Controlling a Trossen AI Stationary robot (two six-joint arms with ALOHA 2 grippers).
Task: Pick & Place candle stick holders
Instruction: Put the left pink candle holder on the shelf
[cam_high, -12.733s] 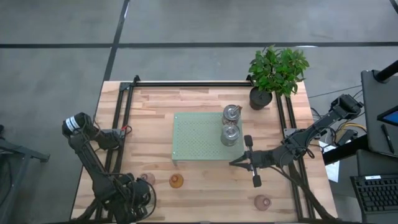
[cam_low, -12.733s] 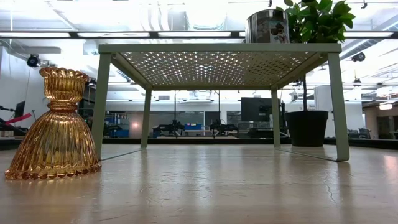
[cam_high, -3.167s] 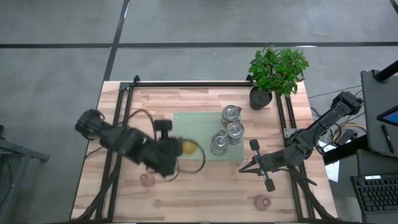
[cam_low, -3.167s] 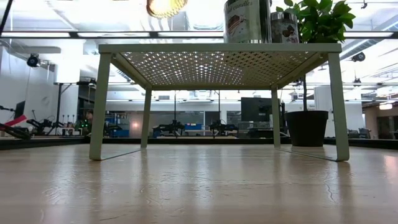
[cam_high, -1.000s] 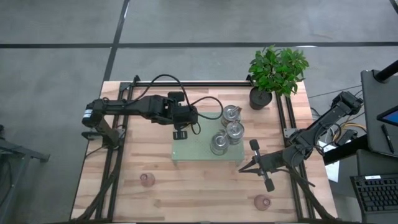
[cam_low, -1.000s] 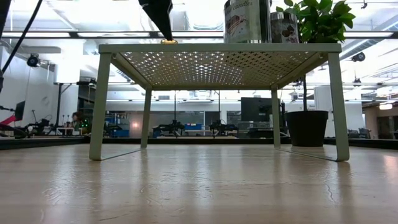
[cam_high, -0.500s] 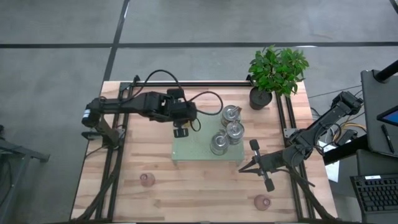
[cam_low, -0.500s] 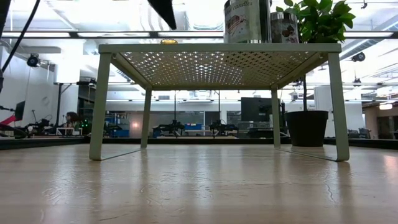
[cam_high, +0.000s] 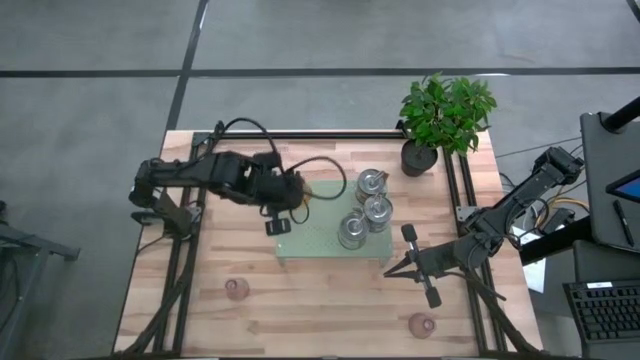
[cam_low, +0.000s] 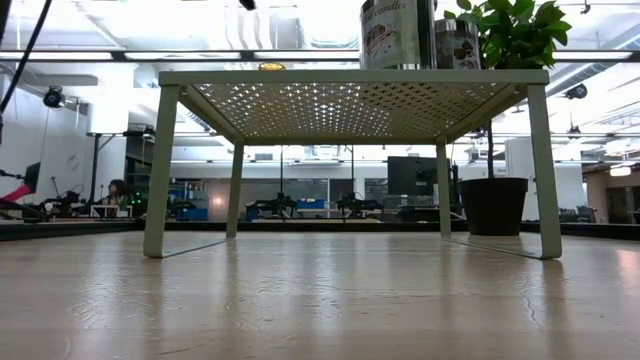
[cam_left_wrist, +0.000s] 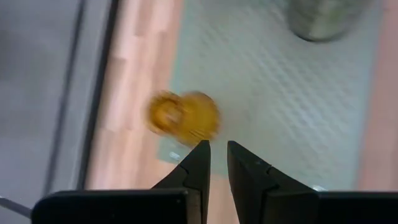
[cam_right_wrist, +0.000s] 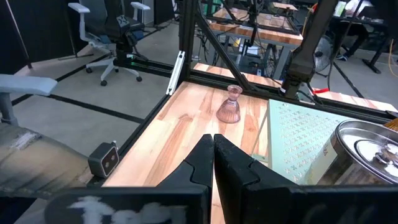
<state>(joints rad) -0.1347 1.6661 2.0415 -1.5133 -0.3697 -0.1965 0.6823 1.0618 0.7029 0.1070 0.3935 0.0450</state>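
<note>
From the left, I have one pale pink holder (cam_high: 236, 289) standing on the bare wood near the front edge, well apart from the green tray (cam_high: 320, 235); my left gripper (cam_high: 277, 222) hangs over the tray's left rim, fingers nearly together with only a thin gap and holding nothing; the amber holder (cam_left_wrist: 183, 116) sits just beyond it at the tray's back left corner, ribbed, golden and translucent; I judge that placement done and the pink one next, which calls for swinging the left arm down toward the front; three silvery holders (cam_high: 366, 209) cluster on the tray's right side; my right gripper (cam_high: 418, 275) waits off the tray's front right corner, fingers pressed together and empty; a second pink holder (cam_high: 421, 324) stands nearby.
</note>
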